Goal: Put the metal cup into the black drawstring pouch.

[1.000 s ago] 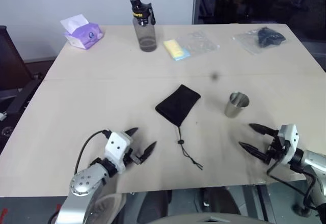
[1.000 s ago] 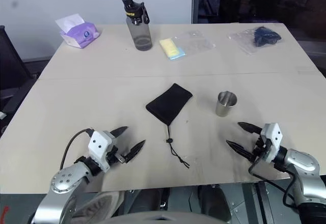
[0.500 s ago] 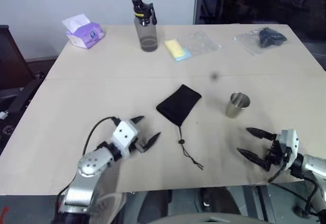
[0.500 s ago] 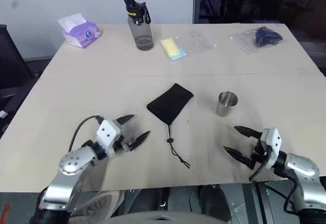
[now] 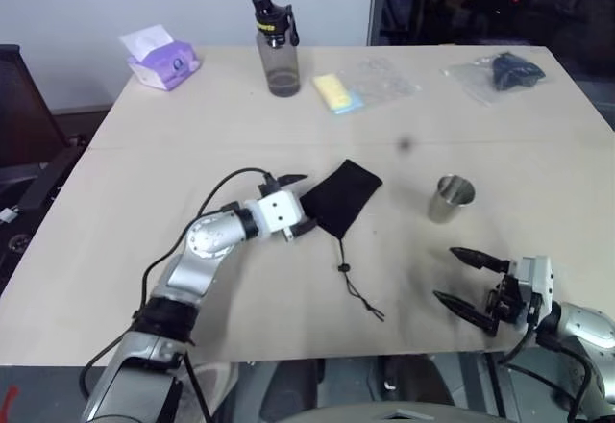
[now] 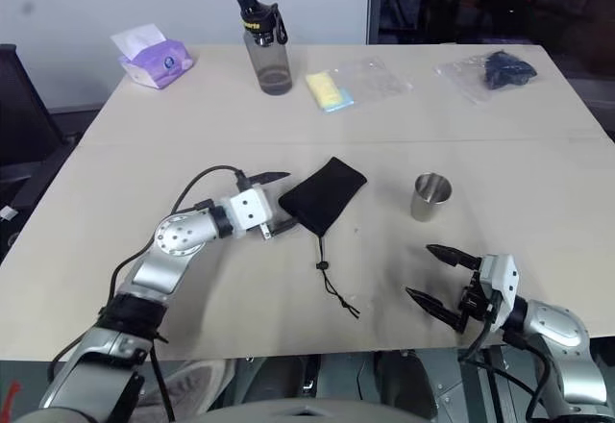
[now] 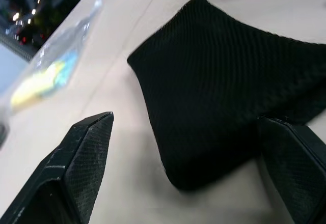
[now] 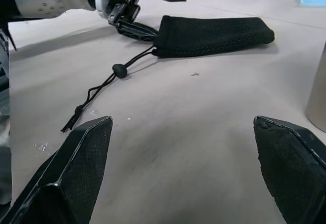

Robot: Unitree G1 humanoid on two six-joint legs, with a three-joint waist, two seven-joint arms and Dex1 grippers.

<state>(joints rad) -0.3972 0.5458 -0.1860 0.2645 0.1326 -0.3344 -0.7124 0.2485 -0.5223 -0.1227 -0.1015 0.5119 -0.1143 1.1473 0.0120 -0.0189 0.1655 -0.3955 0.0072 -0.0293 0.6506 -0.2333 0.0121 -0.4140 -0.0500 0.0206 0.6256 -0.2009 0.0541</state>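
The black drawstring pouch (image 5: 344,196) lies flat mid-table, its cord (image 5: 358,288) trailing toward the front edge. My left gripper (image 5: 294,204) is open at the pouch's left side near the cord end. In the left wrist view the pouch (image 7: 224,102) fills the space between the spread fingers (image 7: 76,168); I cannot tell if they touch it. The metal cup (image 5: 449,199) stands upright to the right of the pouch. My right gripper (image 5: 447,275) hangs open near the front edge, short of the cup and holding nothing.
Along the far edge stand a grey water bottle (image 5: 276,46), a purple tissue pack (image 5: 159,58), a yellow item in clear plastic (image 5: 338,92) and a dark item in a clear bag (image 5: 504,70). A dark chair (image 5: 19,106) sits left of the table.
My left arm has reached forward and to the right, rolling its wrist, from the front edge up to the pouch. My right gripper has drawn back a little toward the front edge.
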